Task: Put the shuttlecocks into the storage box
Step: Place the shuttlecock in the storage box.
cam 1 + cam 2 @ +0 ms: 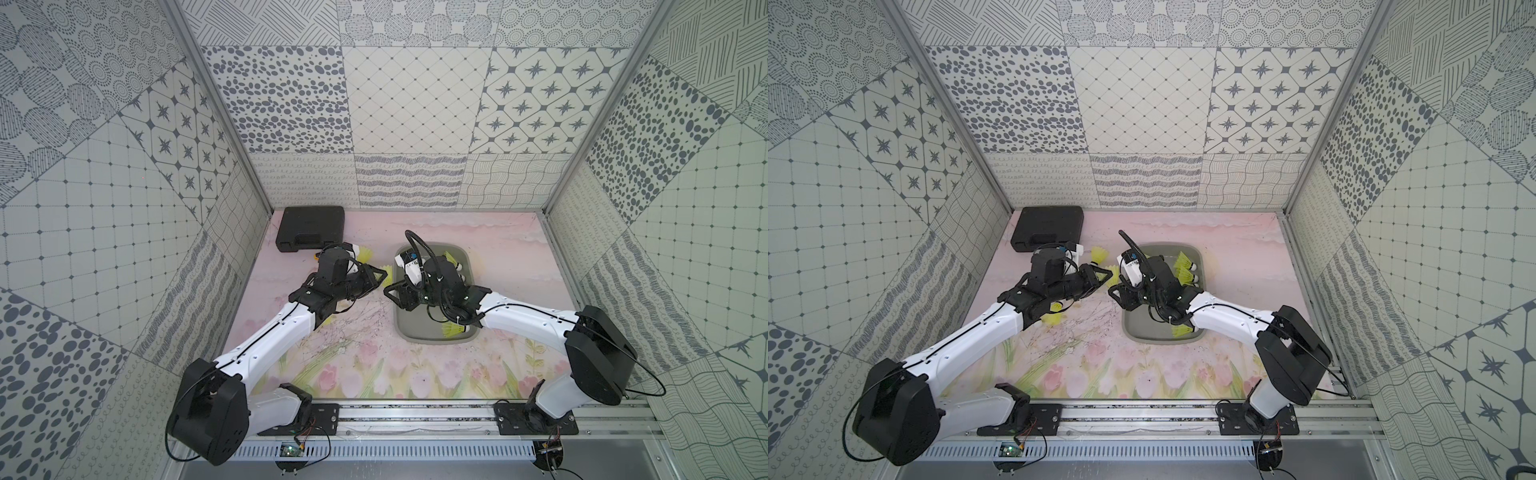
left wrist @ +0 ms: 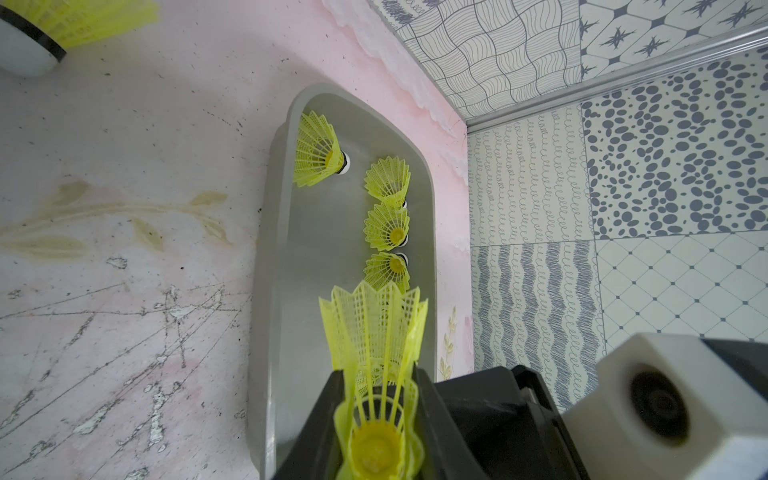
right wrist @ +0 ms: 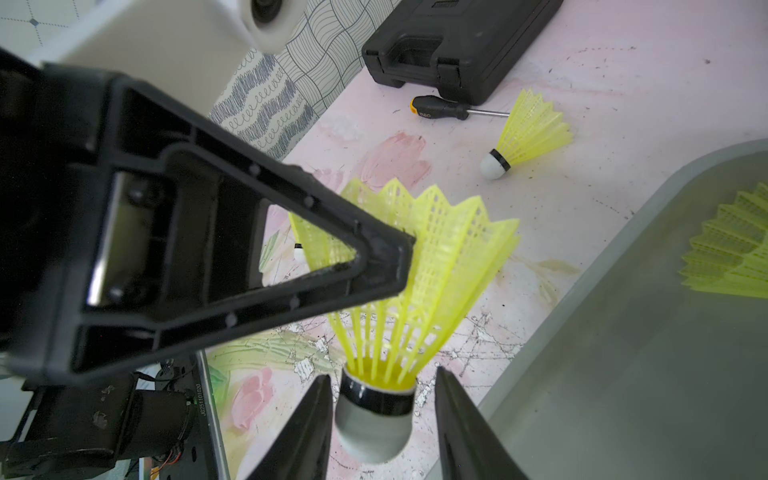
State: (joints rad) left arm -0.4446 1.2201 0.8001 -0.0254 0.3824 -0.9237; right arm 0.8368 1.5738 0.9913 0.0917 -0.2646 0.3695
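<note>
Holding one shuttlecock (image 3: 415, 282) by its mesh skirt, pinched in the left pincer (image 2: 376, 372), above the tabletop (image 3: 602, 83) just left of the storage box (image 2: 266, 232). Flanking its white cork with the right pincer (image 3: 382, 374), spread, not quite touching. Five more shuttlecocks (image 2: 386, 224) already in the box; another loose shuttlecock (image 3: 523, 133) farther left, near a screwdriver (image 3: 444, 109) and black case (image 3: 457, 45).

Tray (image 1: 415, 327): floor bare along left wall save one shuttlecock at far end; shuttlecocks (image 2: 387, 226) lined right wall. Table (image 1: 374, 374): black case (image 1: 311, 227) blocked far left corner; front edge lay open.
</note>
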